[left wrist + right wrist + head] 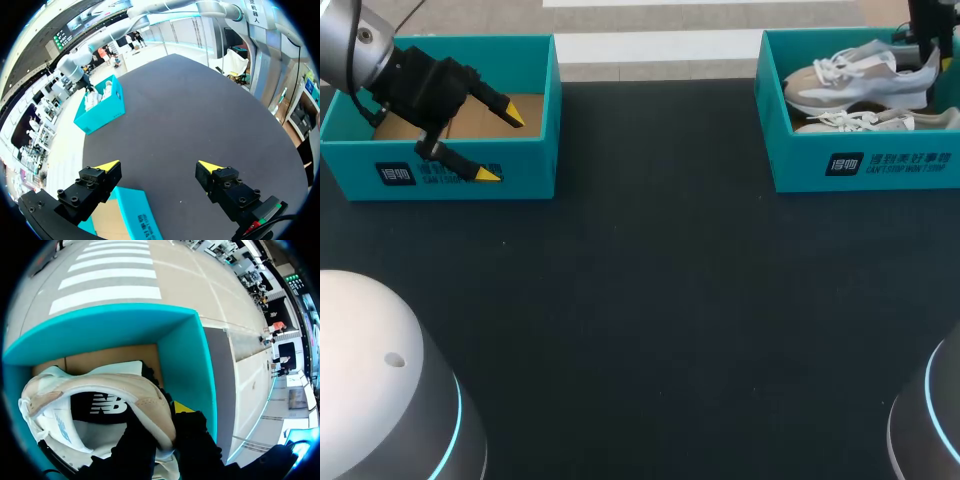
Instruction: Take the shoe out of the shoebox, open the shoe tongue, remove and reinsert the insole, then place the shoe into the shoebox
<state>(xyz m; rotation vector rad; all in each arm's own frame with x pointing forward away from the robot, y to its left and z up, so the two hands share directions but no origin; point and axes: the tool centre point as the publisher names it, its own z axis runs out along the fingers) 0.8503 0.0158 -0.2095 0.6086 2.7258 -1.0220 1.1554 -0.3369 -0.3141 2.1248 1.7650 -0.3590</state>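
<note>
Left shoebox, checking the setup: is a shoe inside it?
No, the left shoebox shows only its bare brown floor.

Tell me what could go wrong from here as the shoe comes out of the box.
1. The right gripper grips the upper shoe only at its heel rim, so it may slip or swing when lifted.
2. A second shoe lies close under it in the right shoebox; laces could snag and drag it along.
3. The open left gripper hangs over the front wall of the left shoebox; lowering it could strike that wall.
</note>
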